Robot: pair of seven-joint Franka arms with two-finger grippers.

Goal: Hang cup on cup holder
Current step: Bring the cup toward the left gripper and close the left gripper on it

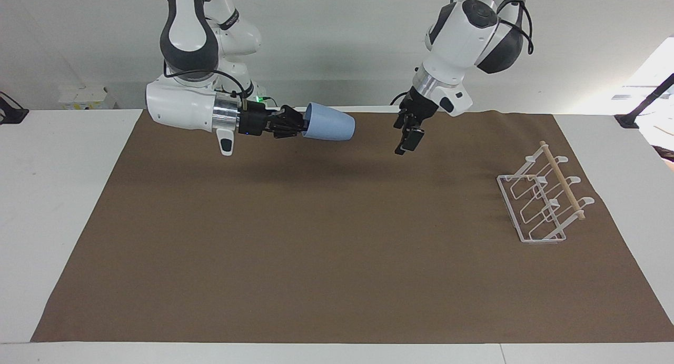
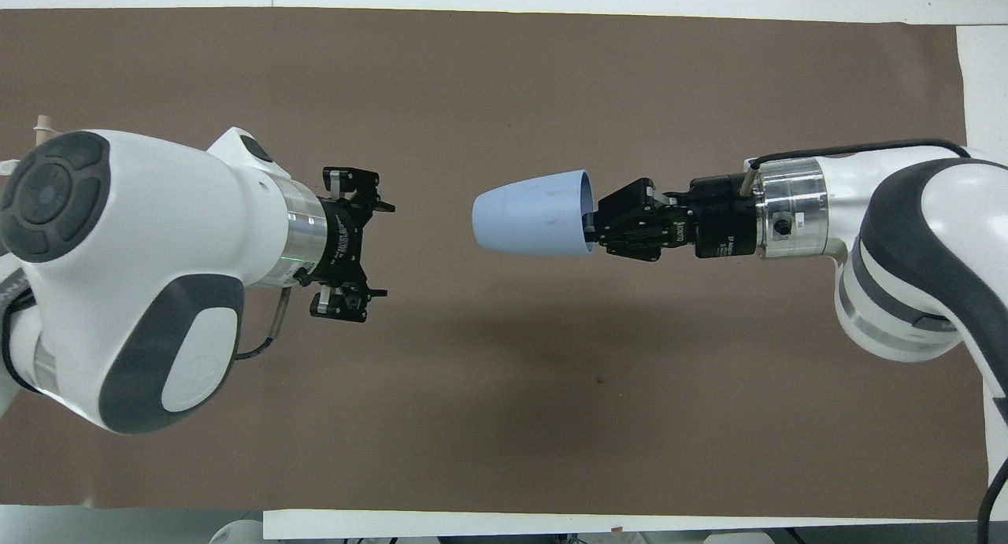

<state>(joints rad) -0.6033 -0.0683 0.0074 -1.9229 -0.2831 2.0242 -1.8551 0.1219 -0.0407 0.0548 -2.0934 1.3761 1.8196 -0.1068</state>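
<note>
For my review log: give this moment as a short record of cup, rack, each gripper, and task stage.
cup: light blue, held sideways in the air, base pointing toward the left gripper
right gripper: shut on the cup at its rim, one finger inside the mouth
left gripper: open, empty, in the air facing the cup's base, a gap between them
rack: white wire with wooden rod, on the brown mat toward the left arm's end, no cup on it
stage: cup not yet hung; looks set for a handover

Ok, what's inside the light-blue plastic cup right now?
One finger of the right gripper reaches inside the light-blue plastic cup, pinching its rim. The cup's wall hides the rest of its interior.
</note>
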